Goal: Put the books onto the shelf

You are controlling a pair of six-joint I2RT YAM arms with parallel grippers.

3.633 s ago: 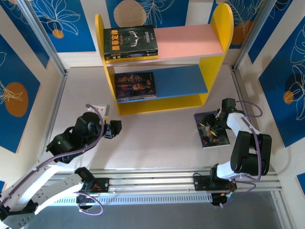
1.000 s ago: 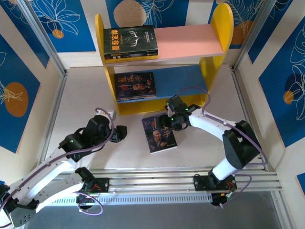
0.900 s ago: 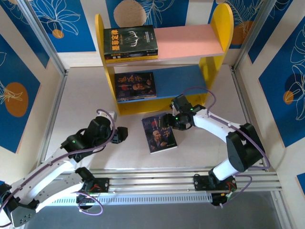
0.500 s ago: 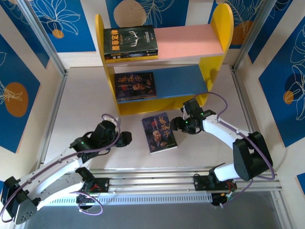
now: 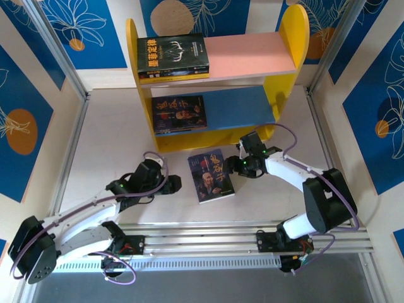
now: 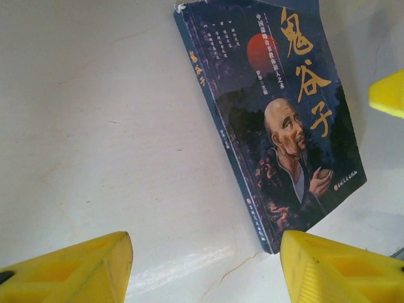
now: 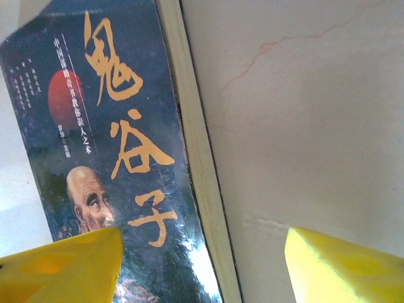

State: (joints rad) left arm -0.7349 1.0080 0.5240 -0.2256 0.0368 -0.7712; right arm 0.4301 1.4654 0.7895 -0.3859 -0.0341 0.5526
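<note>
**A:** Where's the one to be moved?

**B:** A book [image 5: 211, 176] lies flat, cover up, on the bench [image 5: 107, 139] at the centre of the top view, just below the shelf [image 5: 293, 38]. A second book [image 5: 172, 58] lies on the pink board [image 5: 252, 53], and a third book [image 5: 178, 113] on the blue board [image 5: 243, 104].

**A:** And the hands?

**B:** Both are open and hold nothing. The left hand [image 5: 172, 183] sits just left of the book. The right hand [image 5: 233, 165] is at the book's upper right edge. In the right wrist view the page edge runs up between the yellow fingers [image 7: 63, 265], unclamped.

**A:** What worries you?

**B:** The book is thin and flat on the bench. A finger may fail to get under it and only shove it along, likely toward the other hand. Or it could catch the cover alone, and the pages would fan open on the lift.

**A:** Anything else?

**B:** The hands flank one small book, so they could knock each other. On the way in, a tilted book could strike the shelf's side or nudge the third book.
</note>
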